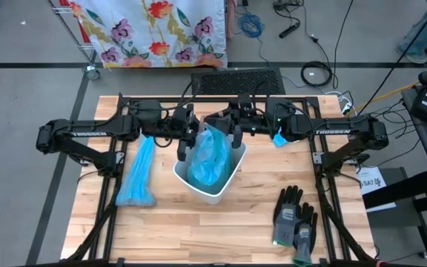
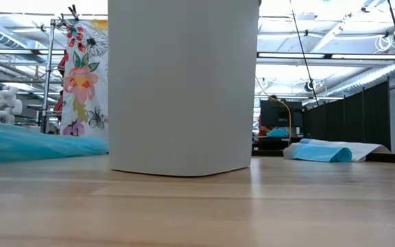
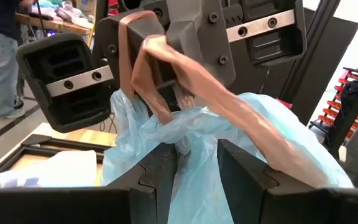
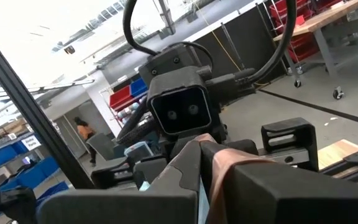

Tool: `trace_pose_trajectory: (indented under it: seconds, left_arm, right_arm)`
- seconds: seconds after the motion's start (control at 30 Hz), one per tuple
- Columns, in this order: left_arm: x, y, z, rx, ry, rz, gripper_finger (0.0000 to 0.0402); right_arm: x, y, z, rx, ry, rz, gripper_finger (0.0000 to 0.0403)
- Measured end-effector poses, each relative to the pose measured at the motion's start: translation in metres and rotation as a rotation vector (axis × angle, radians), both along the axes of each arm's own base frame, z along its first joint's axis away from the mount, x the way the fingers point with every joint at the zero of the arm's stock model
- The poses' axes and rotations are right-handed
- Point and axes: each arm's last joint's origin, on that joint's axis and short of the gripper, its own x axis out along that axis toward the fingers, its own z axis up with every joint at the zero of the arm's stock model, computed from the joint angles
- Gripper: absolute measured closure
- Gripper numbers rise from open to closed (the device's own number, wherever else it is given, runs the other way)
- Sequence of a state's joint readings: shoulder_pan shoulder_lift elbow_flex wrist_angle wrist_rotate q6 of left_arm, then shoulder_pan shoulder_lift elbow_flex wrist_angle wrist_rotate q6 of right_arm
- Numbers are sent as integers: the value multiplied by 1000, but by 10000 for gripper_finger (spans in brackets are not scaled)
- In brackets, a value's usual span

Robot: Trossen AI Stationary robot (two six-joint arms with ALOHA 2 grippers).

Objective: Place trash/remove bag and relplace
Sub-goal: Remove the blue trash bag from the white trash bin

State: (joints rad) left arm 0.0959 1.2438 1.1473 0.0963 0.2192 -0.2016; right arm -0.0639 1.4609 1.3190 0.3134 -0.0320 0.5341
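- White bin (image 1: 221, 187) at mid-worktop (image 1: 199, 230), light blue bag (image 1: 210, 157) bunched up out of its mouth.
- Left gripper (image 1: 186, 148) at the bin's back rim, jaws part-open around bag film.
- Right gripper (image 1: 236, 139) at the back rim, jaws closed on the bag's brown drawstring (image 3: 166, 68).
- Spare blue bag (image 1: 138, 174) flat to the left; grey-black gloves (image 1: 295, 219) at right.

Bright even overhead light, soft shadows on pale wooden tabletop (image 1: 199, 222), blown-out ceiling glare behind, nearest dark gripper fingers (image 3: 166, 180) blurred.
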Motion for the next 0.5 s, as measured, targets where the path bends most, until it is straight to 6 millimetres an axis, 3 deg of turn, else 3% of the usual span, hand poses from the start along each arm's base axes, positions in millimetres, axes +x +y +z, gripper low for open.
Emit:
trace_pose_trajectory:
  seconds: [0.5]
  left_arm:
    - [1,0,-1,-1,6,0,279]
  right_arm:
    - [0,2,-1,-8,11,54,403]
